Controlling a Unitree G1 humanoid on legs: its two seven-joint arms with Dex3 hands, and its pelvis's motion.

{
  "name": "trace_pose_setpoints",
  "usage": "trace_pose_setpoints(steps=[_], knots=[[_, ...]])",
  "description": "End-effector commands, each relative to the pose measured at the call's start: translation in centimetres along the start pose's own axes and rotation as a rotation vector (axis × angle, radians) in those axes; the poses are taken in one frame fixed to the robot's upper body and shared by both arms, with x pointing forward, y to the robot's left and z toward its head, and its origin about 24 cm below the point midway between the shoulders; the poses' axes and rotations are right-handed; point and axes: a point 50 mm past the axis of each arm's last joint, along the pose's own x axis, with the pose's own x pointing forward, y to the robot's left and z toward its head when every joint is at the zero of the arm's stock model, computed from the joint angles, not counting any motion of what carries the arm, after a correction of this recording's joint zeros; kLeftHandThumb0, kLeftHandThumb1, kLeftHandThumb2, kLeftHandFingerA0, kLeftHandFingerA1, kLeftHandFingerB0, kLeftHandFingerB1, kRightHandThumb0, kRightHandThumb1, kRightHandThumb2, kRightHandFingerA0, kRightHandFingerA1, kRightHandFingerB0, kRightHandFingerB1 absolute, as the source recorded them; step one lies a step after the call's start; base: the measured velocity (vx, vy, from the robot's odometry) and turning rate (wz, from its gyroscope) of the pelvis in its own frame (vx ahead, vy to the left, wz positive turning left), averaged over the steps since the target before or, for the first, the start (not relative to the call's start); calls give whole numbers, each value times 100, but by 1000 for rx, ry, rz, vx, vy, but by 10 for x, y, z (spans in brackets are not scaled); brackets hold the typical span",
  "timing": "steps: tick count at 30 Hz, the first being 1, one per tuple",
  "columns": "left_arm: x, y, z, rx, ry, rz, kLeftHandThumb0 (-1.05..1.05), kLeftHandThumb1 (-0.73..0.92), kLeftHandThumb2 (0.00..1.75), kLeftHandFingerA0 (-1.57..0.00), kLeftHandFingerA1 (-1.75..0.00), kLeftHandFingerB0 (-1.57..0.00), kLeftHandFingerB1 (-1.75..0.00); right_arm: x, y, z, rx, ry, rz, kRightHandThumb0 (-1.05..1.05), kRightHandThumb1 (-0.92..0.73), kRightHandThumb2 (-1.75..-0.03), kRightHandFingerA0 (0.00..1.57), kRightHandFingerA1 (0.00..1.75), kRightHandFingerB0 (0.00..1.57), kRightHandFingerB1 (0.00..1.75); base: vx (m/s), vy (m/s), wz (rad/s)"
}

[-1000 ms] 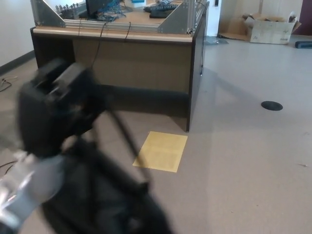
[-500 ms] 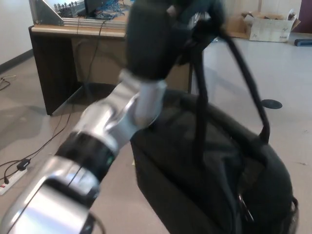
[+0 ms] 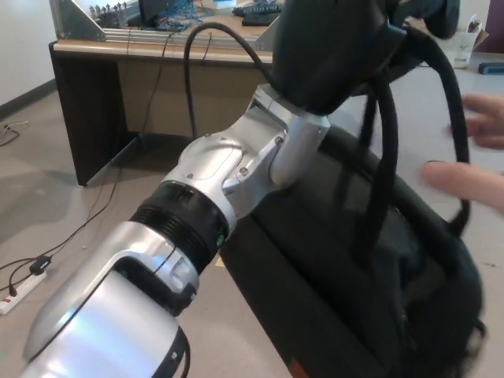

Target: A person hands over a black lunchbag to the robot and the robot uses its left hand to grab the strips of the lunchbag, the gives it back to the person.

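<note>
At far left, a white power strip (image 3: 22,281) on the floor with a cable running off, and behind it a dark desk (image 3: 110,87) loaded with metal framing. Rising from the lower left toward the top centre, the silver left arm (image 3: 189,228), ending in the black left hand (image 3: 339,47), raised high and closed around the straps (image 3: 383,150); exact finger placement hard to make out against the black. Hanging from those straps, just below and right of the wrist, the black lunchbag (image 3: 354,291), off the floor and tilted, filling the lower right. At the right edge, blurred, a person's hand (image 3: 472,157), fingers close beside the straps and bag, contact impossible to confirm. No right hand in sight. By the look of things: handover received, straps grabbed, bag lifted and offered back; left to do, seemingly, only the person's taking hold and the release.
</note>
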Motion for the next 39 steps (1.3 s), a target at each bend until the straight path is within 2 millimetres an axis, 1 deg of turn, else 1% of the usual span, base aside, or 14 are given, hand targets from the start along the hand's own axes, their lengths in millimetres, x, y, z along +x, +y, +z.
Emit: trace_pose_setpoints(steps=[1,10,15,16,17,18,19,20,21,27,28,32,33,39], knots=[[-6,5,-8,24,15,7,-18,57,55,-78,-175,-64,-165,5,-7,4,-13,-10,-9,-52,-70,-61,56,50,56,46,0,0,0],[-15,10,-16,39,24,0,-19,54,54,-75,-175,-55,-170,13,-11,9,-4,-14,-9,-50,-69,-60,59,50,58,46,0,0,0],[-24,10,-18,41,48,-39,-39,55,53,-70,-174,-52,-160,12,-8,9,-10,-12,7,-51,-70,-60,58,50,57,45,0,0,0],[-24,9,-19,37,55,-97,-31,48,54,-84,-139,-78,-90,16,-11,13,-3,-26,-5,-50,-69,-60,61,52,58,46,0,0,0],[-26,10,-18,40,46,-102,-32,48,55,-87,-112,-79,-61,16,-10,13,2,-23,2,-50,-69,-60,60,51,57,45,0,0,0],[-27,9,-18,33,49,-114,-37,50,55,-77,-74,-65,-42,15,-10,12,-1,-21,5,-51,-69,-60,60,51,57,45,0,0,0],[-30,9,-17,23,54,-131,-37,50,55,-77,-74,-65,-42,13,-9,10,-7,-18,11,-51,-69,-60,60,51,57,45,0,0,0],[-33,6,-17,19,87,-226,-64,46,77,-27,-44,-22,-40,11,-8,9,0,-13,15,-49,-69,-60,58,50,57,45,0,0,0],[-37,7,-16,-22,116,-336,-85,58,58,0,0,0,0,11,-8,10,-15,-21,13,-51,-56,-94,56,65,47,57,0,0,0],[-44,16,-18,-54,127,-447,-100,61,62,0,0,0,0,18,-9,14,-26,-21,19,-49,-55,-94,56,65,46,57,0,0,0],[-45,17,-18,-54,132,-450,-102,62,62,0,0,0,0,18,-9,14,-25,-19,21,-50,-69,-59,59,51,57,45,0,0,0],[-60,30,-19,-69,163,-480,-101,65,60,0,0,0,0,15,-4,10,-13,-5,32,-47,-67,-59,58,52,58,46,0,0,0],[-64,37,-21,-75,164,-484,-101,64,60,0,0,0,0,15,-3,11,-15,-6,30,-47,-53,-92,57,65,47,57,0,0,0],[-108,79,-36,-69,217,-494,-98,55,63,0,0,0,0,13,-4,8,10,8,13,-39,-50,-93,60,69,46,59,0,0,0]])
